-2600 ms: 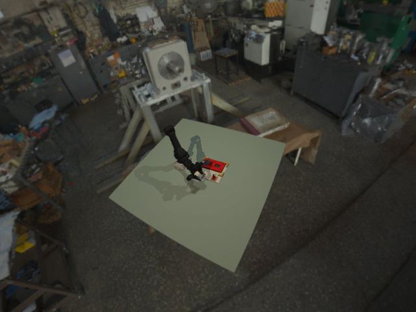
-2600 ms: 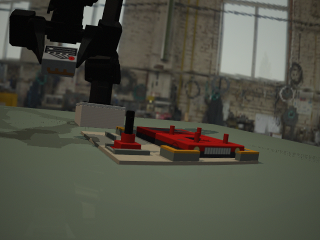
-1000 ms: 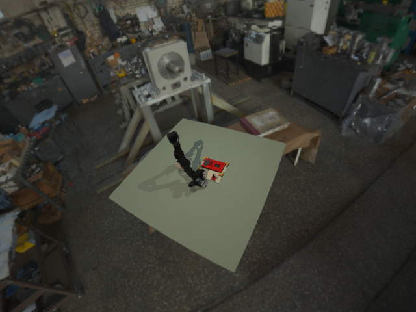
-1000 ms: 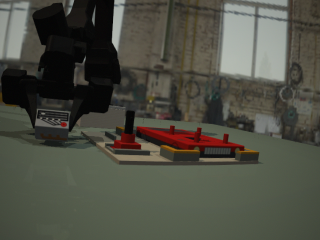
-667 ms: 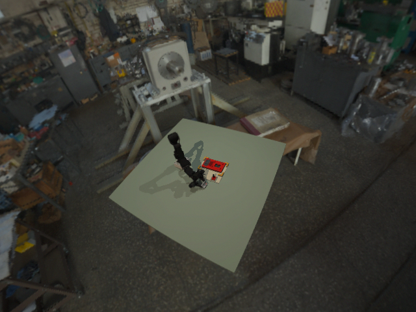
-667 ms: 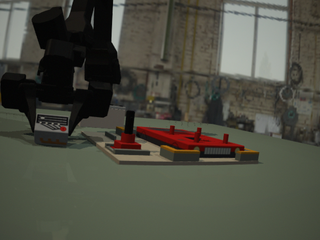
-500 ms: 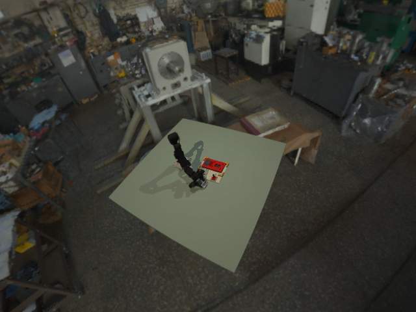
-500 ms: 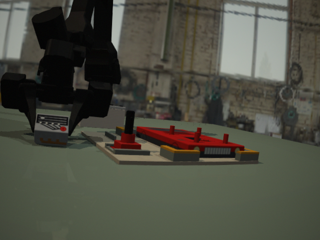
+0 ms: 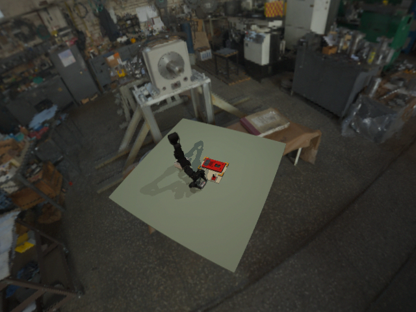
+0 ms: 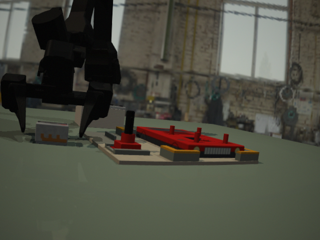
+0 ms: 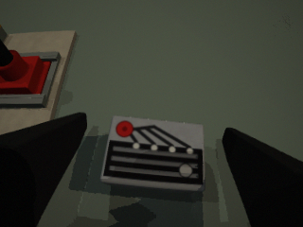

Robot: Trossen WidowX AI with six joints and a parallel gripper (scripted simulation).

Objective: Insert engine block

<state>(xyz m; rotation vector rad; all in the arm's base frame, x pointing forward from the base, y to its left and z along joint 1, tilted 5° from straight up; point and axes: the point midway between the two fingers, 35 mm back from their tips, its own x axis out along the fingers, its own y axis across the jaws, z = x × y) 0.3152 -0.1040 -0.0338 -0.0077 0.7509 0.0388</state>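
The engine block [image 9: 201, 183] [image 10: 51, 133] [image 11: 153, 158] is a grey block with a black-striped, red-dotted top. It sits upright on the green table, off the board, and the wrist view shows its top. My gripper [image 10: 52, 134] [image 11: 155, 128] is open around it, one finger on each side with a gap to the block. The red car body [image 9: 213, 164] [image 10: 155, 134] lies on the board to the right in the exterior view. Its dark opening [image 10: 192, 138] is empty of the block; the rib inside cannot be made out. The block's slot is not clearly visible.
The beige board [image 10: 139, 158] [image 11: 64, 44] carries yellow-topped corner brackets [image 10: 179, 154] around the car. A red piece with a black upright post [image 10: 127, 144] [image 11: 24, 78] sits in a grey frame between block and car. Three red pegs rise from the car. A pale box [image 10: 116, 117] stands behind.
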